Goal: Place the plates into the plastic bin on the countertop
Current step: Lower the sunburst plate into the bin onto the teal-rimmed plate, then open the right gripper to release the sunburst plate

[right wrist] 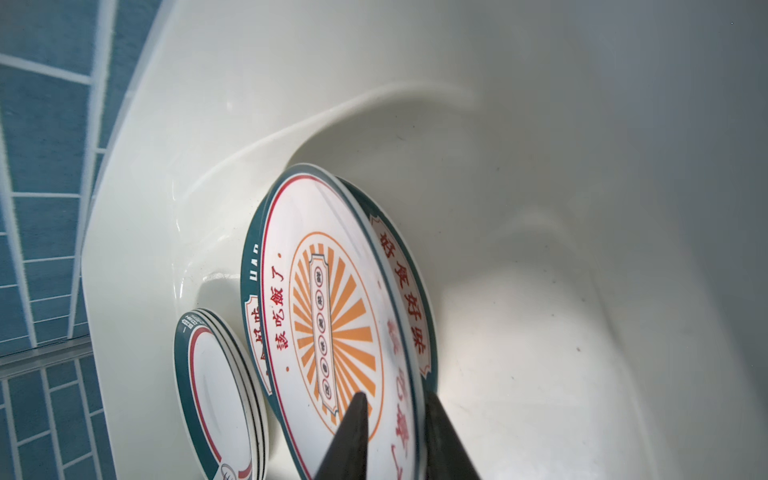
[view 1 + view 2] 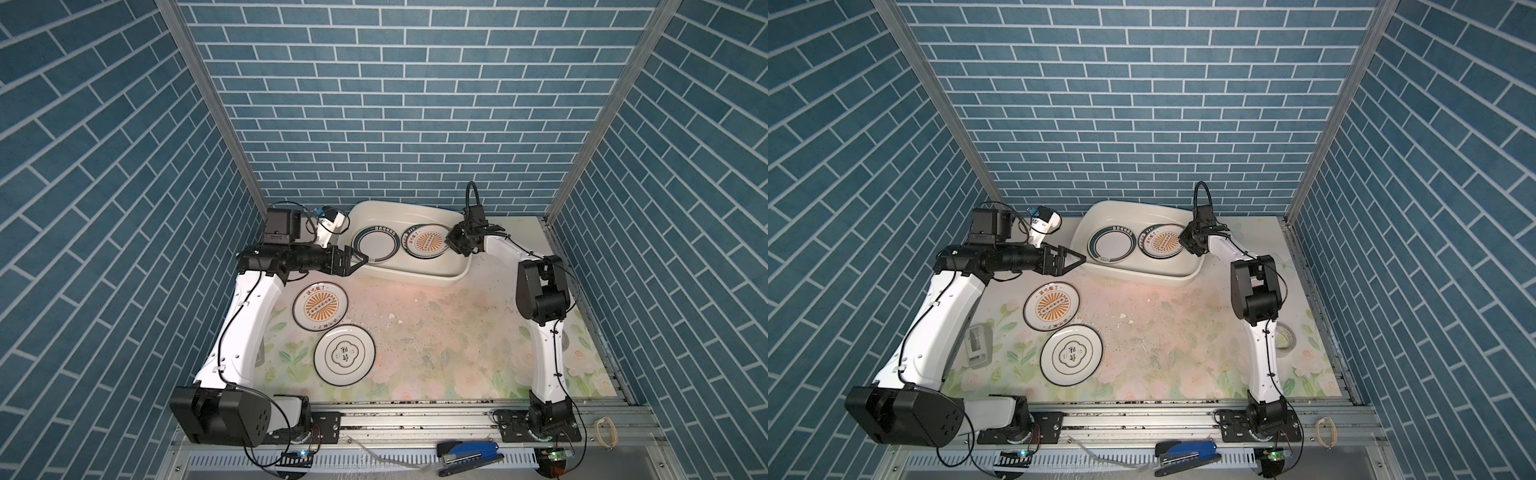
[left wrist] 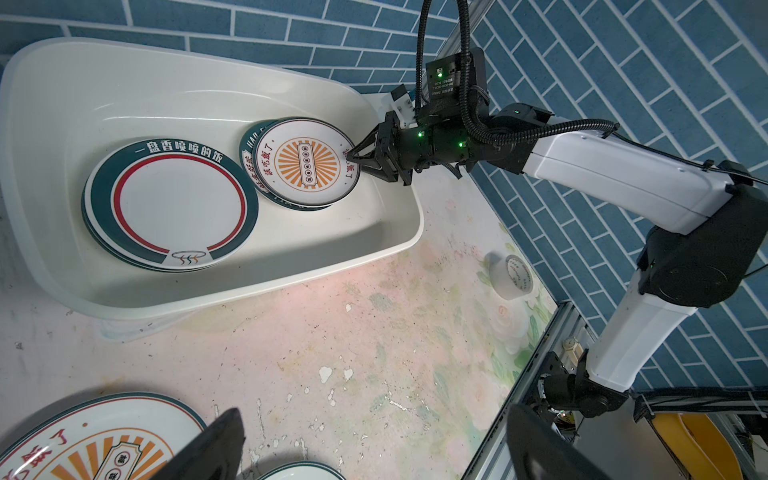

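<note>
Step in hand: probably setting a plate onto a stack inside the plastic bin (image 2: 415, 279).
Bin: it stands at the far edge of the countertop (image 2: 436, 332), about midway along it.
Right gripper (image 3: 352, 158): it reaches in over the bin's right end. Its jaws are narrowly apart astride the rim of the top sunburst plate (image 3: 305, 163), one finger on the face and one outside the edge. I cannot tell whether they press the plate or stand loose.
Left gripper (image 2: 360, 258): spread wide and empty, it hovers by the bin's near left corner.
In the bin: the top sunburst plate caps a short stack at the right end, and a green-banded plate (image 3: 178, 203) caps another at the left end.
On the countertop: a second sunburst plate (image 2: 320, 306) and a clover plate (image 2: 345, 354) lie flat near the left edge, their rims meeting.
Handling: the plates look stiff, glossy and likely slippery. They may chip if dropped.
Hold: pinch across the raised rim, with one finger slid under the lip.
Risk: a flat plate may skate away before the finger gets under it.
</note>
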Controlling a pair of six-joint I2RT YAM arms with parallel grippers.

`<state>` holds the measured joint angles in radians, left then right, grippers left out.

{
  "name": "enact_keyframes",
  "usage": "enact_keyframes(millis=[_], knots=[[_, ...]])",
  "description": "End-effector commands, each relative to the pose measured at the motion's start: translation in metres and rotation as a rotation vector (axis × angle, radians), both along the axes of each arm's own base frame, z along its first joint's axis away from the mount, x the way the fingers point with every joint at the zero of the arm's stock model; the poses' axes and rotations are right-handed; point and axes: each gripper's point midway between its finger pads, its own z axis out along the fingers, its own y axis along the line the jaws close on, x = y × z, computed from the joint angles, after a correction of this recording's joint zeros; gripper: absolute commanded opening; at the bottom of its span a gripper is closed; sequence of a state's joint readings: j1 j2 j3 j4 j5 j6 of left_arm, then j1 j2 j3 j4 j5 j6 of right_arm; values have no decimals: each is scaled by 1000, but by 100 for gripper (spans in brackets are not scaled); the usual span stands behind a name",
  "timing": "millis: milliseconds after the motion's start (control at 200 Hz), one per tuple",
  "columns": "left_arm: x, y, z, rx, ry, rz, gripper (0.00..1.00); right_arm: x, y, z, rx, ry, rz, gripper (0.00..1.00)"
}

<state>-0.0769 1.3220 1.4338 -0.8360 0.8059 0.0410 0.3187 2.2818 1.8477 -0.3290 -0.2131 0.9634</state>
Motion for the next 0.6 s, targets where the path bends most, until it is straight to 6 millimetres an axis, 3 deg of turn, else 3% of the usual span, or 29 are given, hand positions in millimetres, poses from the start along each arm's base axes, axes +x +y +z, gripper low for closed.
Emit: enact_keyframes(millis=[0,595], knots=[[-2,-1,8,-9,-22,-12,100,-6,-9,-12,-16,44,-26,25],[-3,-2,9,-13,-26,-15,99,-11,-13,-9,-28,52,-36,27]])
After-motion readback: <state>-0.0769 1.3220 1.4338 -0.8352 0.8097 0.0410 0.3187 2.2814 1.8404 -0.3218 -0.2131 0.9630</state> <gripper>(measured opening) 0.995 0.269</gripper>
